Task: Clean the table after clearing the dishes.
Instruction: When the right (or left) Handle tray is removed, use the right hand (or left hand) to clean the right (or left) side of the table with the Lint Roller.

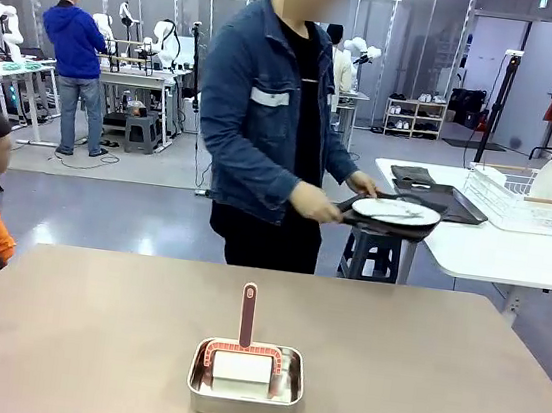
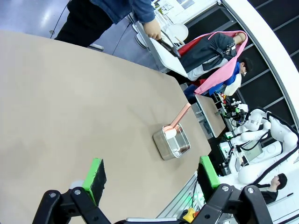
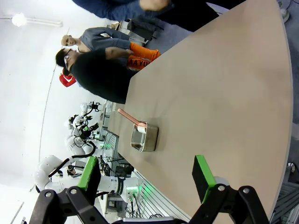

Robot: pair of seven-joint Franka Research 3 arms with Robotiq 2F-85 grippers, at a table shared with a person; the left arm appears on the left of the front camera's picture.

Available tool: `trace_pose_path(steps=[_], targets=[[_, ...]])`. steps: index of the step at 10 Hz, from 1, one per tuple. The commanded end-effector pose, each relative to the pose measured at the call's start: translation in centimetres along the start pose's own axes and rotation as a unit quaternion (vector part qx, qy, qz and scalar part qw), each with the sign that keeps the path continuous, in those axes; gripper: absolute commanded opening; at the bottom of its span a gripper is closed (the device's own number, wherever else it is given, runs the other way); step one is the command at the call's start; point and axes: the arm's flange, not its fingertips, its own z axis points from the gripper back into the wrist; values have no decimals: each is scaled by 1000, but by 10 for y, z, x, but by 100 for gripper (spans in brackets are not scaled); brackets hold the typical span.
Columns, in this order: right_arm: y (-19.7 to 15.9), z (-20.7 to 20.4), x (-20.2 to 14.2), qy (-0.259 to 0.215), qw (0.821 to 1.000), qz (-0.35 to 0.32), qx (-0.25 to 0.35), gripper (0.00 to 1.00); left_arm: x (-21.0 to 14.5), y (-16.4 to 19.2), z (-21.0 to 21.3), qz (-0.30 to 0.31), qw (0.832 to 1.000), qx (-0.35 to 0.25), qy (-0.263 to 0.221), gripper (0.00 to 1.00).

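Pan point(image 1: 246, 380) on table point(image 1: 88, 345), person point(image 1: 272, 115) behind

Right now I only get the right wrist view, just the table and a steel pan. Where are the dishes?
Observer: The person holds a dark tray with a white plate beyond the big table.
Operator: And the other tray?
Observer: A second dark tray lies on the smaller white table.
Operator: What about the other arm?
Observer: The left gripper is open over the big table, holding nothing.
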Motion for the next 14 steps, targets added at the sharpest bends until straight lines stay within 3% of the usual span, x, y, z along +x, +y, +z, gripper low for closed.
trace_pose_path(steps=[1, 3, 4, 6, 8, 10, 12, 14], targets=[[4, 1, 0, 0, 1000, 4, 1, 100, -1, 0, 2, 0, 1000, 3, -2, 100], [0, 0, 0, 0, 1000, 0, 0, 100, -1, 0, 2, 0, 1000, 3, -2, 100], [34, -6, 13, 17, 997, 64, -35, 100, -1, 0, 2, 0, 1000, 3, -2, 100], [141, -54, 54, 109, 966, 213, -93, 100, -1, 0, 2, 0, 1000, 3, -2, 100], [218, -134, 76, 205, 920, 307, -128, 100, -1, 0, 2, 0, 1000, 3, -2, 100], [265, -236, 62, 310, 861, 374, -152, 100, -1, 0, 2, 0, 1000, 3, -2, 100], [273, -328, 17, 399, 797, 416, -179, 100, -1, 0, 2, 0, 1000, 3, -2, 100], [269, -380, -26, 440, 757, 448, -183, 100, -1, 0, 2, 0, 1000, 3, -2, 100]])
